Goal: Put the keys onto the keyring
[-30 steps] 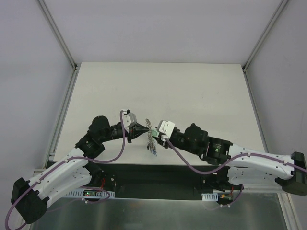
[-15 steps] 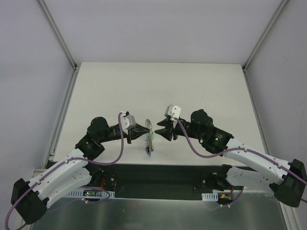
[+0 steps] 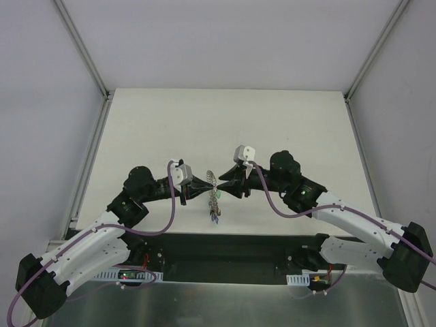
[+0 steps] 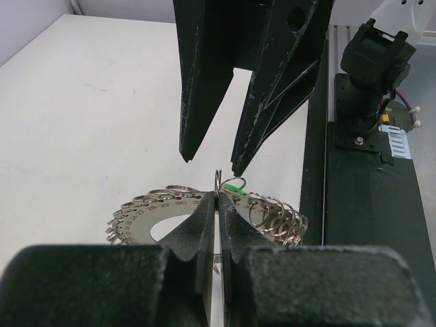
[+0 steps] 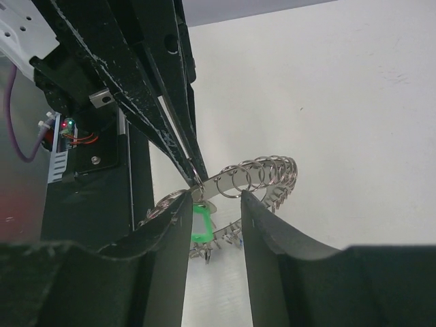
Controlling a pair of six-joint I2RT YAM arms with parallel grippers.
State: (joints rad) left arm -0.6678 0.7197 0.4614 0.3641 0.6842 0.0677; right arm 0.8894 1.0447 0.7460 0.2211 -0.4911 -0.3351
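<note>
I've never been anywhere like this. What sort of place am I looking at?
Probably a robotics lab test cell: a white table, plain walls on metal rails, and two robot arms bolted at the edge.

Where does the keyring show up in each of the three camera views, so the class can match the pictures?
Top external: keyring edge-on at centre, between left tool and right tool.
Left wrist: lower centre, a flat grey plate.
Right wrist: centre, a slanted metal strip.
Shared landmark: the left tool pinching its rim.
</note>
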